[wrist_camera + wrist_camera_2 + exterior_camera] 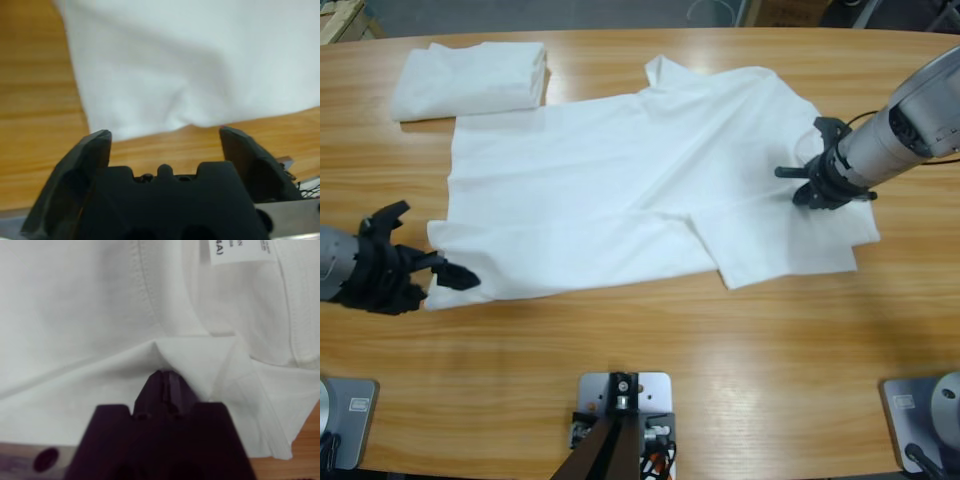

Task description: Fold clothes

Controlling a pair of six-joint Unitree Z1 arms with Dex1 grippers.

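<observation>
From the high view I see a plain white short-sleeved cotton T-shirt [620, 190] spread across the middle of the long wooden table [740, 360], partly folded, with one sleeve lying over the body toward the right. A second white T-shirt, folded into a neat rectangle [470, 78], lies at the upper left, just beside the spread one's corner. My left gripper [445, 270] comes in from the left edge and sits at the shirt's lower left corner, jaws spread, nothing between them. My right gripper [815, 185] reaches in from the upper right and presses down on the cloth near the collar end.

In the left wrist view, the two black jaws stand wide apart with bare wood between them; the white shirt's edge [190, 70] lies just ahead of the tips, not touching them.

In the right wrist view, the jaws are pressed together on a small raised fold of white fabric [192, 352]. A white neck label with dark print [240, 251] shows inside the collar above.
</observation>
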